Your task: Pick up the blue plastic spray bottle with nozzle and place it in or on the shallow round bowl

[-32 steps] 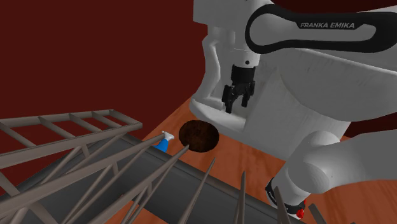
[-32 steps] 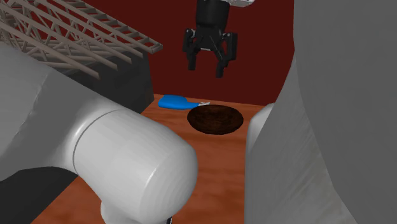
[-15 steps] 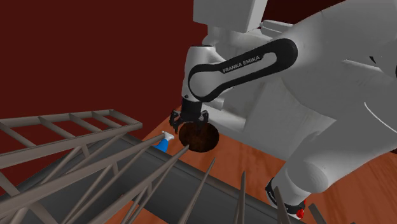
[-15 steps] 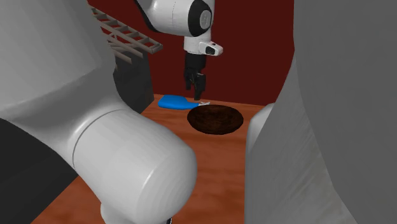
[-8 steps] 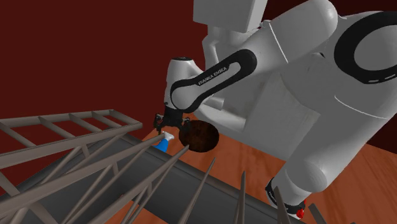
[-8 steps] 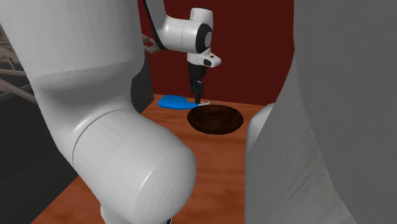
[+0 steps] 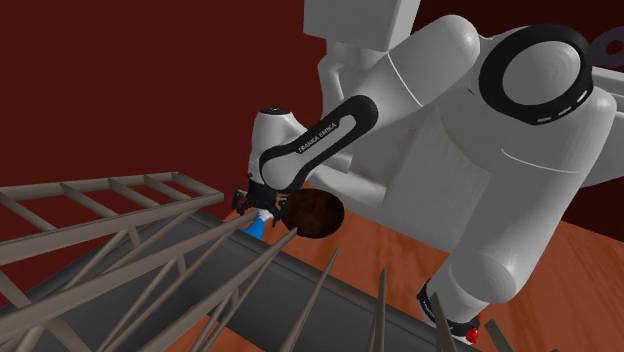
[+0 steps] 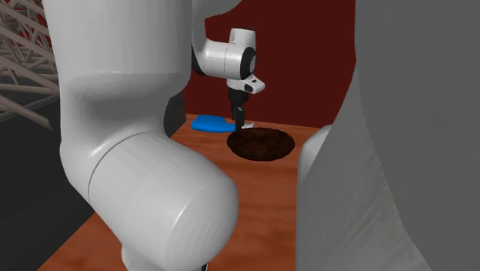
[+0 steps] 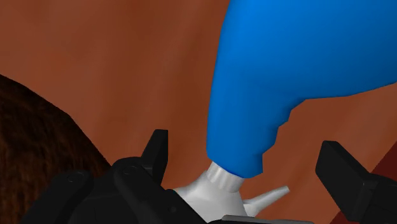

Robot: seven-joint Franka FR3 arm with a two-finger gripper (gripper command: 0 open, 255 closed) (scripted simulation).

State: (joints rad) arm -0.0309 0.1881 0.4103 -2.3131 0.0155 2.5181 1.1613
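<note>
Wrist view: gripper (image 9: pixel 245 145) spread wide, fingers (image 9: pixel 157 149) either side of the blue spray bottle (image 9: pixel 292 63) at its white nozzle end, not touching it. Bottle lies on its side on the reddish-brown tabletop (image 9: pixel 127 63), just beside the dark brown shallow bowl (image 9: pixel 32 146). Shoulder view: hand sits low over bottle, w/ a grey slatted frame (image 7: pixel 110 190) in the foreground

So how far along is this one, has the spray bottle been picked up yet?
Done: the reach. The gripper sits low at the blue spray bottle, open fingers either side of its white neck. In hand: the grasp, not yet closed; the bottle lies on the wooden surface. Left: closing, lifting, and carrying it to the empty dark brown bowl beside it.
</note>
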